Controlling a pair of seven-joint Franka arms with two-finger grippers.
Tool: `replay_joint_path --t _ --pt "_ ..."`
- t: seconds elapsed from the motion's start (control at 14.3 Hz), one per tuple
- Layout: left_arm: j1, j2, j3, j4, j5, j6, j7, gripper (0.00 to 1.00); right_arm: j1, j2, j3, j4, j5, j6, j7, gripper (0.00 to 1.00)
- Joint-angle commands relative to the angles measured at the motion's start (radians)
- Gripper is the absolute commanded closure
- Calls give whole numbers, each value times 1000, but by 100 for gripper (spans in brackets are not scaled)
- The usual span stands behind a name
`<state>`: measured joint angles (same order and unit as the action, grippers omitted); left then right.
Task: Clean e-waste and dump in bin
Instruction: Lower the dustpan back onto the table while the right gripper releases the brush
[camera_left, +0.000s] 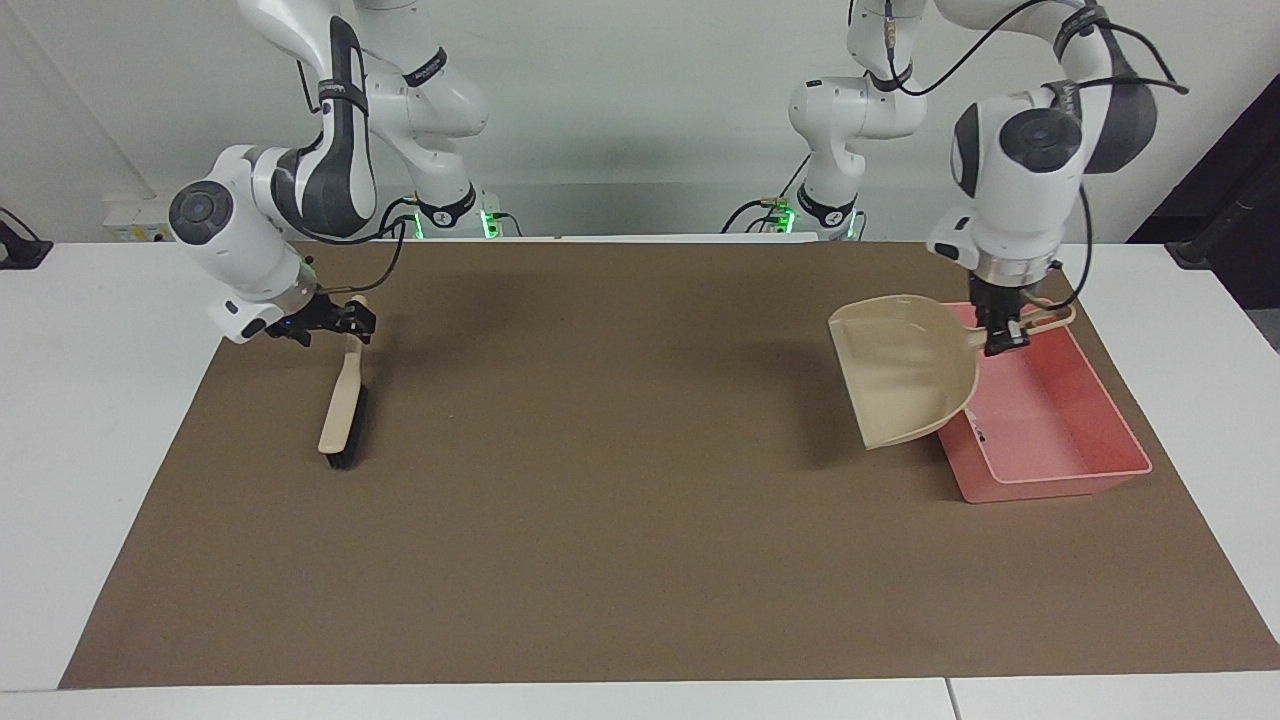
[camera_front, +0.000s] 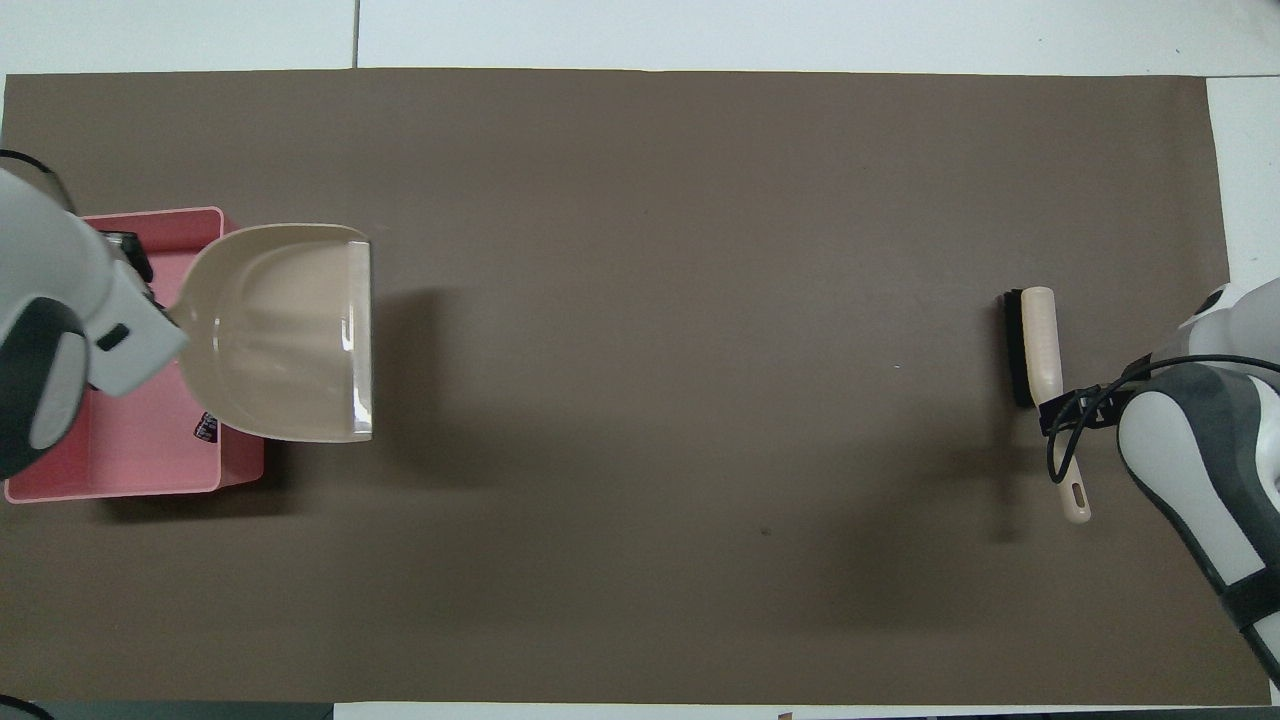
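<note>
Facing view: left gripper (camera_left: 1003, 340) clamps the beige dustpan (camera_left: 905, 370) beside the pink bin (camera_left: 1060, 420).
Right gripper (camera_left: 352, 325) is open above the brush (camera_left: 342, 410); dark e-waste (camera_front: 207, 428) lies in the bin; brown mat (camera_left: 620, 480).

Glossy beige plastic dustpan (camera_left: 905, 375); smooth pink plastic bin (camera_left: 1060, 430); matt brown mat (camera_left: 620, 520).
</note>
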<state>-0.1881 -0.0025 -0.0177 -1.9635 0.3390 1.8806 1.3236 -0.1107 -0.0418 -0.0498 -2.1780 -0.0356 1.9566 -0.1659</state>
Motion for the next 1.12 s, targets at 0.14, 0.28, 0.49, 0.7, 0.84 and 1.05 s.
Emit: replay_joint_path --t 0.14,0.28,0.49,0.7,0.84,1.05 --pt "-99 50 13 -132 -54 176 -110 97 22 -12 11 137 0 -65 -17 0" --pt "-117 71 15 -176 -58 250 -113 97 25 -13 16 208 14 -126 -15 0" --pt "-128 128 15 -172 -118 262 -110 97 22 -15 16 341 31 -257 -14 0" --pt "-128 145 16 -172 -118 302 -83 97 23 3 18 495 28 -353 9 0" --pt "-125 147 19 -170 -118 302 -70 96 23 58 18 611 22 -429 14 0" --pt "-131 147 16 -170 -118 299 -72 77 20 89 18 698 16 -472 13 0"
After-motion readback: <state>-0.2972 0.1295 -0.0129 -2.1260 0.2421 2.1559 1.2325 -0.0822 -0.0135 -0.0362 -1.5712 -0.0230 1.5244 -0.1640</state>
